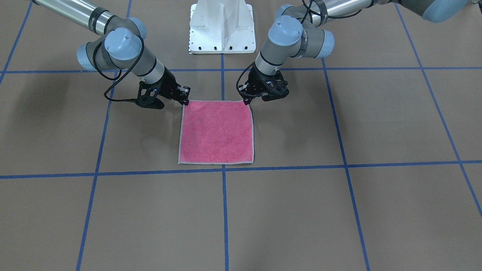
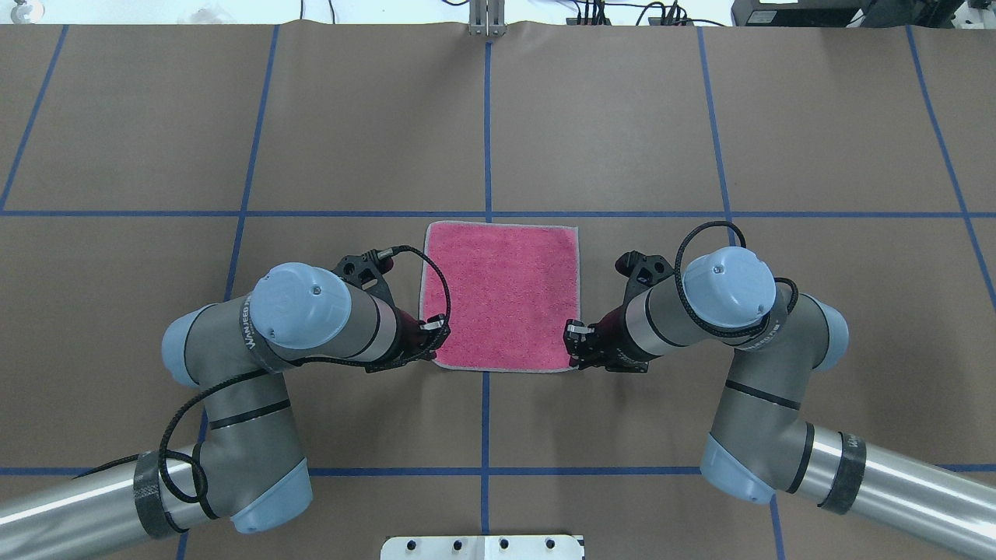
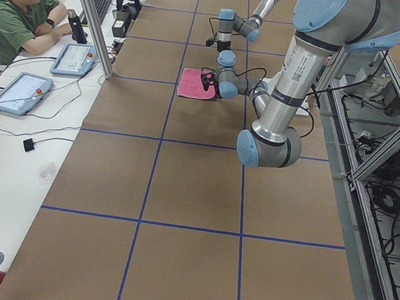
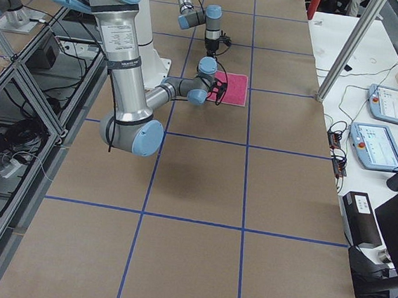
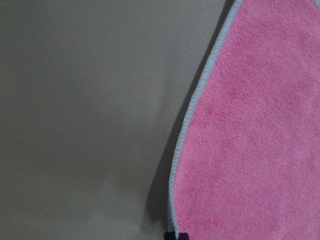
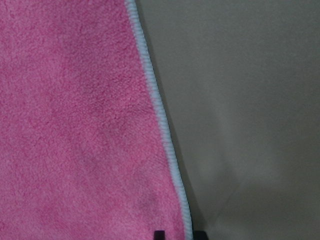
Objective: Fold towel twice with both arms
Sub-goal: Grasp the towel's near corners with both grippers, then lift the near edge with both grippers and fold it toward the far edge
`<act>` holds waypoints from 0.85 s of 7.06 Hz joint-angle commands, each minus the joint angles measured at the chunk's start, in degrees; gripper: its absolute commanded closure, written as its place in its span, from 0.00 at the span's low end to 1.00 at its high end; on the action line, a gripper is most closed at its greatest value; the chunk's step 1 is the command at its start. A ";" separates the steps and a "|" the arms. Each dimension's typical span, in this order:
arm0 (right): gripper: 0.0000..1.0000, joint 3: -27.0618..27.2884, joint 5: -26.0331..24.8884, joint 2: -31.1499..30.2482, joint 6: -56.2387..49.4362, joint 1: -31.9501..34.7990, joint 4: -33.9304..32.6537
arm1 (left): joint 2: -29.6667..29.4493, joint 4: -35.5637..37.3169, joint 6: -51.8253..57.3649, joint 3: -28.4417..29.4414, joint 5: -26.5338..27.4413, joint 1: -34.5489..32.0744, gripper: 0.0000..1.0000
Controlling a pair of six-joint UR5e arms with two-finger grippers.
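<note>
The towel (image 1: 216,131) (image 2: 502,292) lies flat on the brown table, pink face up, with its light grey edging showing all round. My left gripper (image 1: 247,100) (image 2: 437,328) is at the towel's robot-side corner on my left and is shut on it. My right gripper (image 1: 185,101) (image 2: 574,339) is at the other robot-side corner, still closing on it. In the left wrist view the towel (image 5: 250,125) edge runs down to the fingertips, with a shadow under it. The right wrist view shows the towel (image 6: 75,125) edge likewise slightly raised.
The white pedestal base (image 1: 222,26) (image 2: 482,547) stands at the table's robot side. Blue tape lines (image 1: 224,169) form a grid on the brown surface. A person (image 3: 18,12) sits at a side table with tablets (image 4: 383,103) beyond the far edge.
</note>
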 commanded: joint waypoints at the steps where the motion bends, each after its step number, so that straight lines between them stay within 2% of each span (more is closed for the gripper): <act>1: 1.00 0.64 0.06 0.02 0.27 0.15 0.11 | -0.24 0.09 -0.53 -0.38 0.00 0.00 1.00; 4: 1.00 1.53 0.15 0.03 0.36 1.99 2.47 | -3.22 0.26 -0.98 -0.74 0.00 -2.45 1.00; 6: 1.00 1.96 0.85 0.29 0.28 4.79 3.88 | -3.23 0.09 -1.59 -0.65 0.00 -4.82 1.00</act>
